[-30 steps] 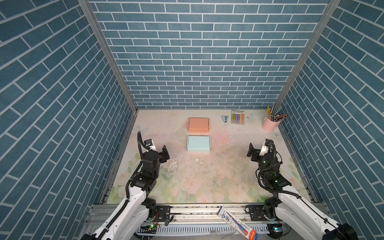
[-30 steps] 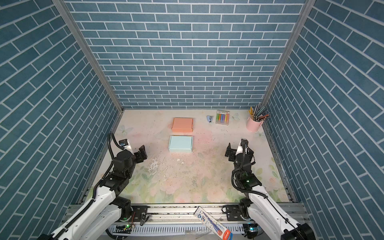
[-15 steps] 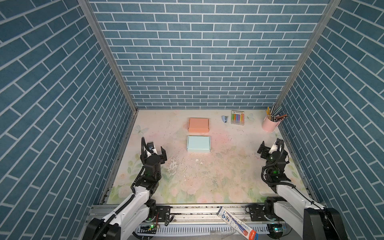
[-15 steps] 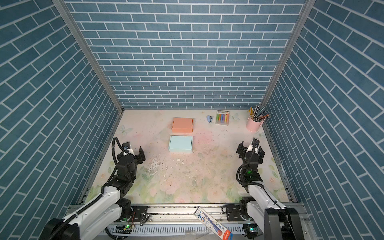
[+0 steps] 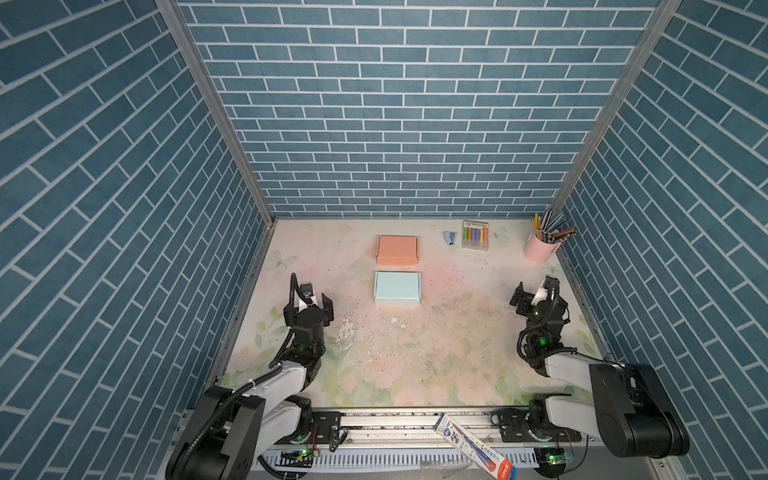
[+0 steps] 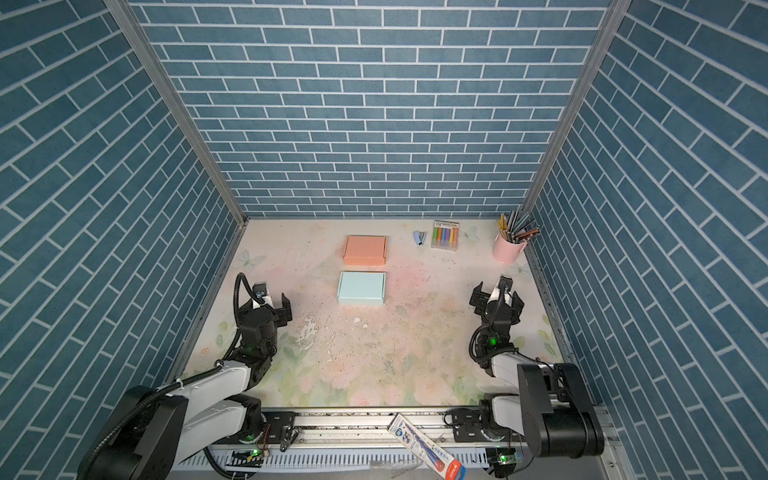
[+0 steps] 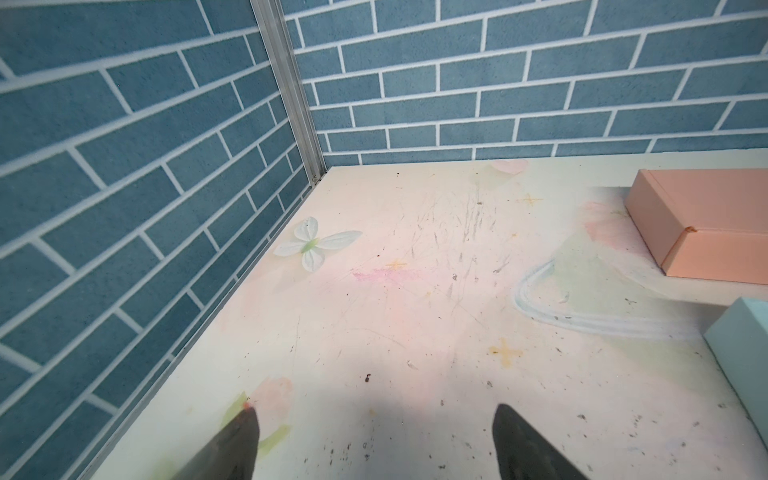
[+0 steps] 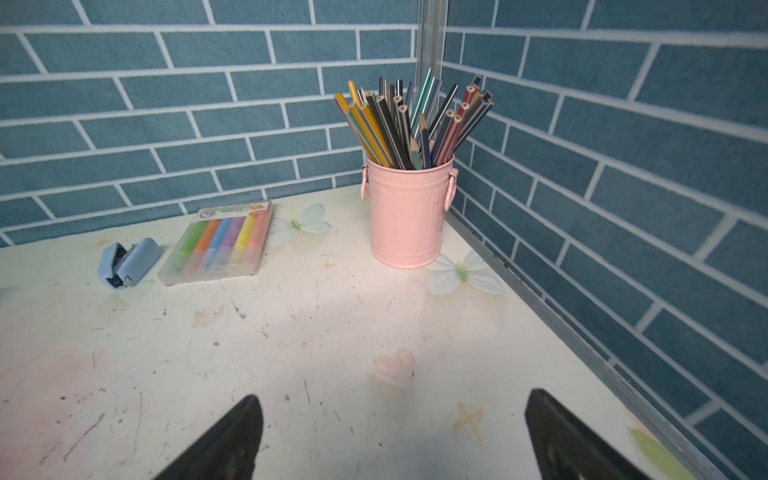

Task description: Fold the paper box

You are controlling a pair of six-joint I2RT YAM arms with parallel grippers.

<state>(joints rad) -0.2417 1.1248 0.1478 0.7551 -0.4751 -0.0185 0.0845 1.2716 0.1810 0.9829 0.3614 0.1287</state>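
Left end effector [image 5: 308, 309]: released, jaws spread wide with nothing between them; it sits centre-left in both top views, over bare table.
Right end effector [image 5: 538, 300]: also spread wide and empty, centre-right, near the right wall.
Light blue box [image 5: 397, 287]: mid-frame in both top views, flat on the table, between the two end effectors and well apart from each. Its lid is down and its sides are up.
Orange box [image 5: 397, 250]: just above the blue one in the frame, with a narrow strip of table between them. It is closed too, and in the left wrist view its corner seams lie flush.
Progress: both boxes look fully folded and shut, and no flat sheet or loose flap shows, so little or nothing seems left. I cannot tell which box is the task's own.
Table [image 5: 415, 357]: pale floral top, scuffed and speckled.
Upper right of the table: a stapler [image 5: 449, 237], a marker pack [image 5: 475, 235] and a pink pencil cup [image 5: 540, 251], all well apart from the boxes.
Bottom of frame: a long white-and-blue carton [image 5: 473, 446] lies aslant on the front rail, off the table.
In the way: nothing lies between either end effector and the boxes.
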